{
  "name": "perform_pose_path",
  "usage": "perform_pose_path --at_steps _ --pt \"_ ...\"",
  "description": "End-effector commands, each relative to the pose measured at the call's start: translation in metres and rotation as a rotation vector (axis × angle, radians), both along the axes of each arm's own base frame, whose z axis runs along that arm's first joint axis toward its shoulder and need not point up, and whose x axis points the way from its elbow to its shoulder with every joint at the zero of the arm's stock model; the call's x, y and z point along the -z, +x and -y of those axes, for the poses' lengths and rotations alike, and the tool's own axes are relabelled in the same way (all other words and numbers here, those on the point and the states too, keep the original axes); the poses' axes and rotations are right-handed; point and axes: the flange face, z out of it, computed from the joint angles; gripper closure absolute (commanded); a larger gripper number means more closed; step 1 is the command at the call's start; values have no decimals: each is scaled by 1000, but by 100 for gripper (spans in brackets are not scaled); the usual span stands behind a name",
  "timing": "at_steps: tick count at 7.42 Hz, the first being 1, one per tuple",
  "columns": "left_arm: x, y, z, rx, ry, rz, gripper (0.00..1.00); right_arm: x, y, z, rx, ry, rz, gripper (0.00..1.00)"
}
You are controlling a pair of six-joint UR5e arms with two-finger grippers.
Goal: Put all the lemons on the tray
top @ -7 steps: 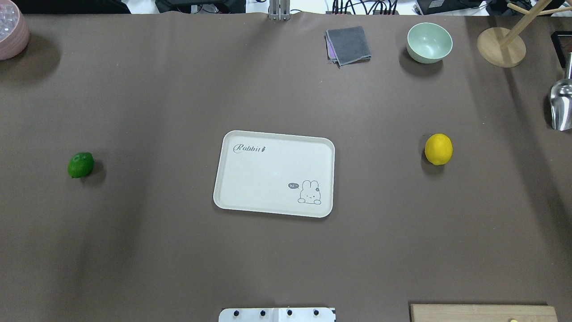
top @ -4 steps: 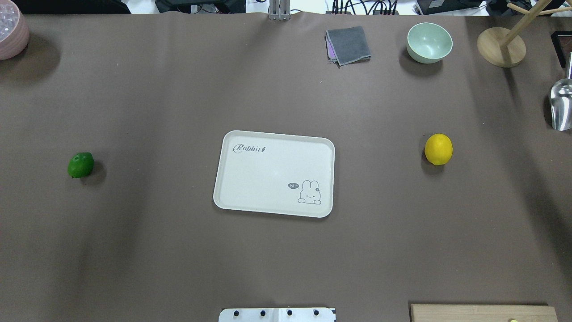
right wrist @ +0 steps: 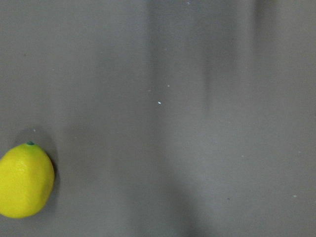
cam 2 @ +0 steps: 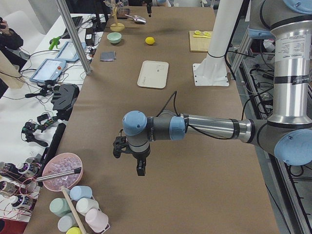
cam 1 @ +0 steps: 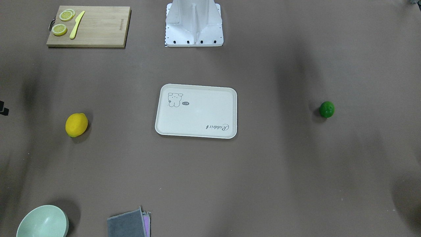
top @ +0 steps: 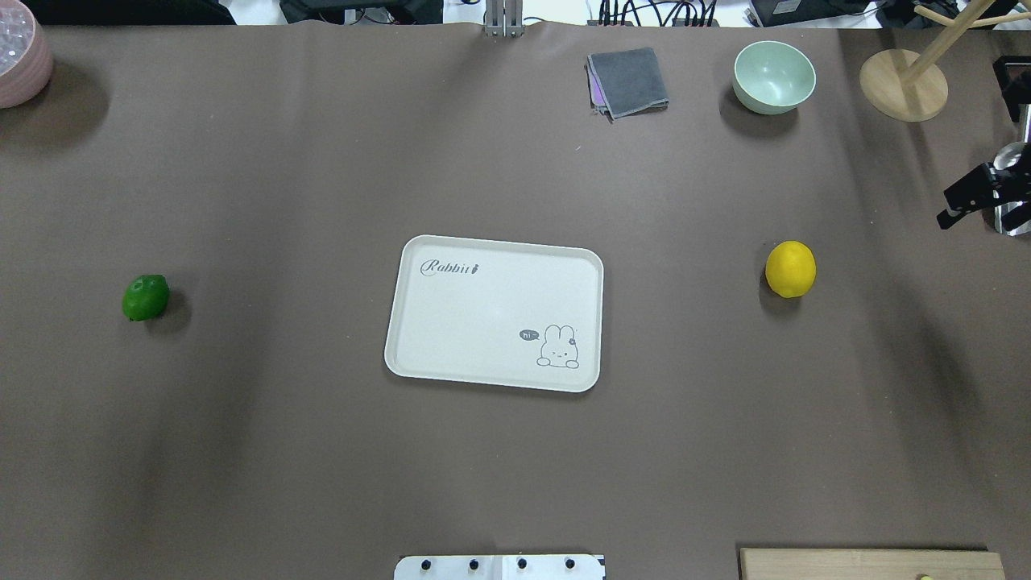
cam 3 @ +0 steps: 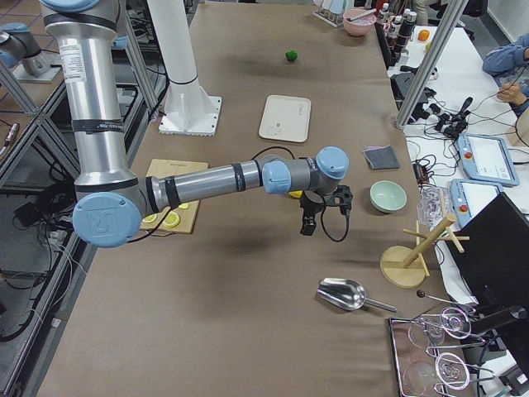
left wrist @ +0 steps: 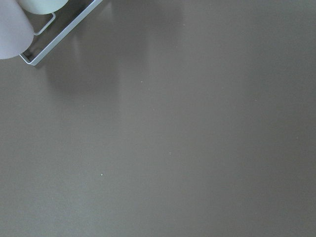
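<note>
The cream tray lies at the table's middle, nothing on it. The yellow lemon lies on the table to its right and shows at the lower left of the right wrist view. The green lemon lies far to the tray's left. My right gripper shows at the overhead view's right edge, beyond the yellow lemon, held above the table with its fingers apart and empty. My left gripper shows only in the exterior left view, far from the green lemon; it is open and empty, held above the table.
A wooden cutting board with lemon slices and a yellow knife lies by the robot base. A mint bowl, grey cloth, wooden stand, metal scoop and pink bowl line the table's far side and ends.
My right gripper has come into the overhead view at the right edge, over the scoop. The lemons and tray have not moved.
</note>
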Motion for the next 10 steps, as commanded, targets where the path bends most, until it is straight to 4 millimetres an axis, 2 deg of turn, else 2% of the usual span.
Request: perform_pose_path --at_steps 1,4,5,6,7,8,9,10 --pt "4 0 2 7 1 2 2 38 -67 18 13 -21 8 0" --pt "11 2 9 34 -11 -4 2 62 -149 28 115 9 -4 0" --pt "27 28 27 40 -20 -4 2 67 -173 30 146 9 -1 0" --pt "45 75 47 35 -54 0 2 71 -195 26 180 9 4 0" --pt "66 112 64 44 -82 -1 2 69 -202 23 191 4 1 0" --pt "86 143 84 30 -80 -5 2 69 -204 22 196 6 3 0" --pt "95 195 98 -32 -88 -2 2 66 -203 21 199 4 1 0" --pt "110 232 114 -33 -114 -2 2 62 -198 24 194 -3 1 0"
